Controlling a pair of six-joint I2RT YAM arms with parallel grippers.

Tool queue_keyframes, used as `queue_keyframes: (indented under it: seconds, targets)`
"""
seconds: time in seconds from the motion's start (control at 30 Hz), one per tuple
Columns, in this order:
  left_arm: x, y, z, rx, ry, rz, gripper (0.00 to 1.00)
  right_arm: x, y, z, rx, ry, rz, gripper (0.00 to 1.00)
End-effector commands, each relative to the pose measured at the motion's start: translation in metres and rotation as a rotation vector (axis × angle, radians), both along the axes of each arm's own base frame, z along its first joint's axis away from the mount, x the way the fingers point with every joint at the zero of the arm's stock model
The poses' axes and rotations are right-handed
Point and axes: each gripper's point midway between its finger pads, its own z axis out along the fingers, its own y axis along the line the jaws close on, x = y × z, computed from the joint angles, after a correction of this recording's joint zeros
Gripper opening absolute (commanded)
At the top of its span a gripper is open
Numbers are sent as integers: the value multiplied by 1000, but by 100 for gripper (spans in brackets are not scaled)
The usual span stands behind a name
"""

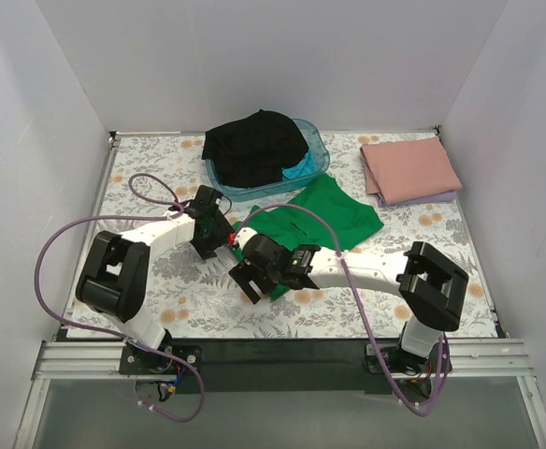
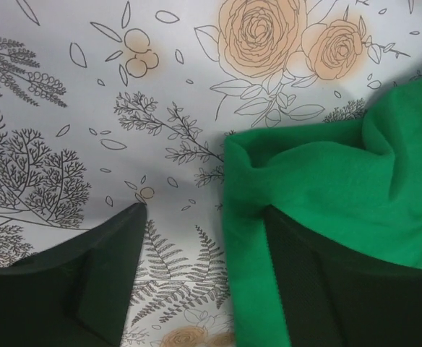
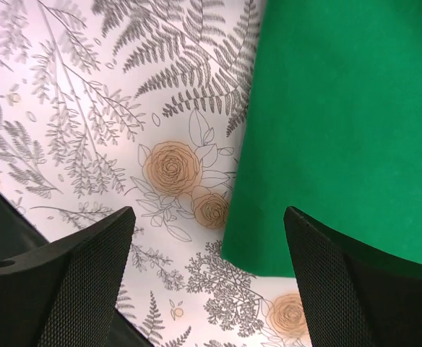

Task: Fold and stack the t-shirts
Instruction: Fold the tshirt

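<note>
Though parted and gripping nothing, set for a pinch: left gripper (image 2: 204, 217) astride the green t-shirt's (image 2: 326, 181) rumpled edge, right gripper (image 3: 209, 217) over its flat corner. Judged the start of the fold. Calls next for closing on both edges together. Seen only from above: pink t-shirt (image 1: 410, 168) folded upper right, black t-shirt (image 1: 254, 145) in tub (image 1: 322, 154).

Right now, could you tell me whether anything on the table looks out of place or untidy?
The black t-shirt is heaped over the blue tub, spilling past its rim, with a turquoise one poking out beneath. The green t-shirt lies rumpled and askew mid-table, unlike the pink one folded at the far right.
</note>
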Motion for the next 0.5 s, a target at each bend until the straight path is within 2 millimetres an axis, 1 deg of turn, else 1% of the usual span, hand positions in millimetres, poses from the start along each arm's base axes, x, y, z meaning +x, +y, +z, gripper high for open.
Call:
queue_keyframes:
  seconds: [0.0,0.03,0.07,0.1,0.13,0.17,0.2,0.23,0.27,0.33,0.37,0.43,0.47]
  targets:
    - [17,-8,4,-24,-43,-33,60,-5,-5,-23,-38,58,-20,88]
    - [17,-9,0,-21,-33,-34,58,-6,-6,-27,-46,64,-22,87]
    - [17,-10,-8,-17,-11,-38,57,-8,-8,-34,-63,73,-23,86]
    - [18,-11,-11,-21,-8,-44,56,-8,-9,-38,-71,78,-26,84]
    - [18,-12,-15,-23,0,-49,51,-9,-12,-45,-92,83,-33,82]
    - [18,-13,-17,-26,6,-53,49,-9,-14,-48,-101,88,-37,75]
    - [17,-14,-22,-26,21,-57,45,-10,-16,-52,-110,95,-47,70]
    - [17,-14,-24,-27,25,-59,39,-12,-19,-55,-128,106,-52,67]
    - [14,-14,-27,-27,34,-60,35,-14,-21,-60,-135,121,-65,61]
    - [11,-16,-30,-40,44,-62,14,-19,-27,-65,-152,142,-75,55]
    - [9,-16,-31,-46,46,-64,0,-21,-29,-68,-156,149,-82,54]
    - [3,-13,-32,-44,48,-62,0,-26,-31,-69,-168,146,-87,51]
    - [-1,-11,-33,-39,51,-56,0,-29,-33,-72,-177,151,-81,45]
